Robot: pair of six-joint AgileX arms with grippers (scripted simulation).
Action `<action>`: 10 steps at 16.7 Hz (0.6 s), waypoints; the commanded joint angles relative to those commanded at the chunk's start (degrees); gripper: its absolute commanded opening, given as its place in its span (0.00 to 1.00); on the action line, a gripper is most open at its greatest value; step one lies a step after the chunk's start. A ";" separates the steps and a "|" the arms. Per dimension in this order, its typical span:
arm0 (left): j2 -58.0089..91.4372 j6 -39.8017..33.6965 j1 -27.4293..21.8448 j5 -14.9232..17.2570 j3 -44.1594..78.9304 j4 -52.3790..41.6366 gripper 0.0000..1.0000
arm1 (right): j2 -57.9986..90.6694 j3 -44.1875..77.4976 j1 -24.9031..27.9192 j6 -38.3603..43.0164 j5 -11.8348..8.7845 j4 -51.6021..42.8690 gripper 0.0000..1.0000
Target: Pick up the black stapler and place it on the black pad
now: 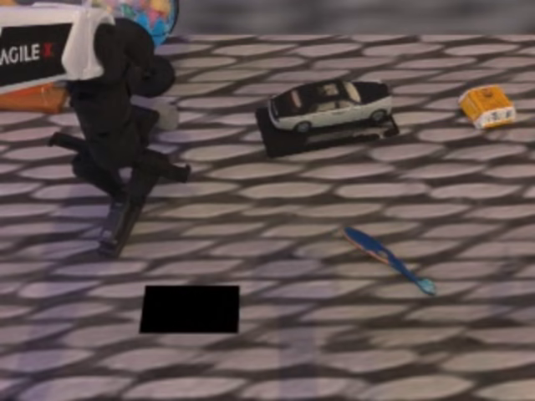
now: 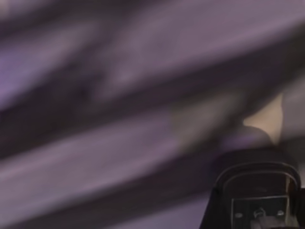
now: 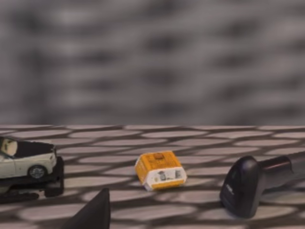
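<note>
The black stapler [image 1: 115,231] lies at the table's left, narrow and dark, pointing toward the front left. My left gripper [image 1: 131,199] reaches down over the stapler's far end, and the arm hides how it meets the stapler. In the left wrist view the stapler's end [image 2: 257,200] fills the lower corner, very close. The black pad [image 1: 190,308] lies flat nearer the front, a short way right of the stapler, with nothing on it. My right gripper [image 3: 136,225] is out of the top view and stands open, with one dark fingertip [image 3: 97,212] showing.
A toy car on a black base [image 1: 330,106] stands at the back middle. An orange box [image 1: 486,106] sits at the back right and a blue toothbrush [image 1: 389,259] right of centre. A globe [image 1: 150,15] is behind my left arm. A black scanner [image 3: 250,183] lies near the orange box [image 3: 160,170].
</note>
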 joint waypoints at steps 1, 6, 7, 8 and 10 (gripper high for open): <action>0.00 0.00 0.00 0.00 0.00 0.00 0.00 | 0.00 0.00 0.00 0.00 0.00 0.00 1.00; 0.00 0.00 0.00 0.00 0.00 0.00 0.00 | 0.00 0.00 0.00 0.00 0.00 0.00 1.00; 0.00 0.00 0.00 0.00 0.00 0.00 0.00 | 0.00 0.00 0.00 0.00 0.00 0.00 1.00; -0.44 -0.01 0.05 0.02 0.03 -0.02 0.00 | 0.00 0.00 0.00 0.00 0.00 0.00 1.00; -0.61 0.01 0.07 0.01 0.94 -0.97 0.00 | 0.00 0.00 0.00 0.00 0.00 0.00 1.00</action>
